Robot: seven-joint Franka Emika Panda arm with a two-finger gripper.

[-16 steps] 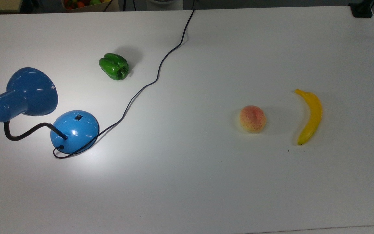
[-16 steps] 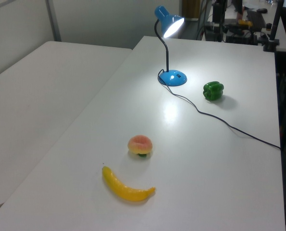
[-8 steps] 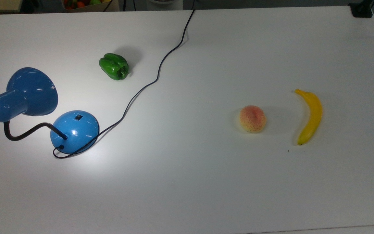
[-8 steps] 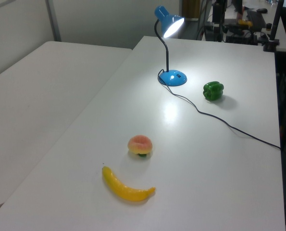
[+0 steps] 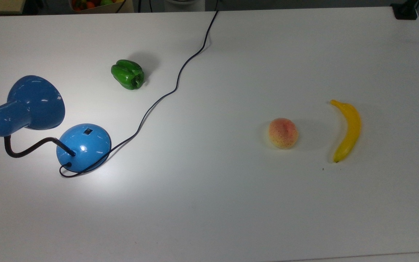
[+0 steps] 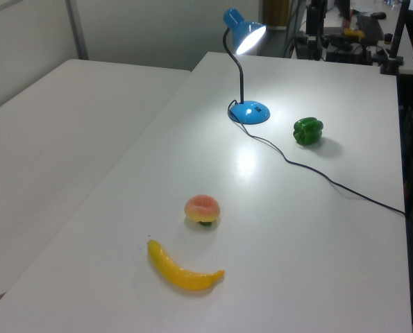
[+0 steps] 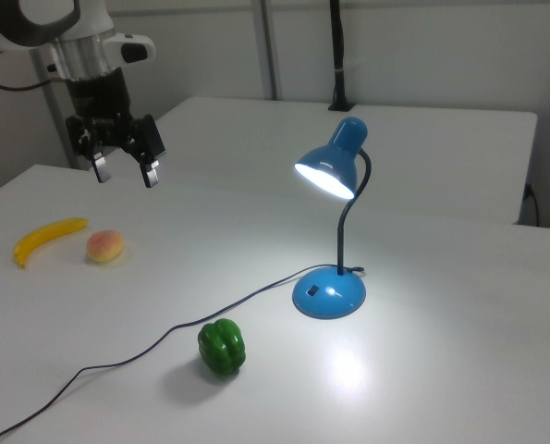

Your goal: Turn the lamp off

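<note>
cord cut off at top edge

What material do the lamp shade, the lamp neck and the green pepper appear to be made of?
Lamp shade: probably painted metal with a glossy blue finish, since sharp highlights show on it.
Lamp neck: a matte black flexible tube, bent in a curve; whether metal or rubber-coated is unclear.
Green pepper: likely plastic, given its even, shiny green skin.

White table; second white table beside it; pale wall behind.
</note>
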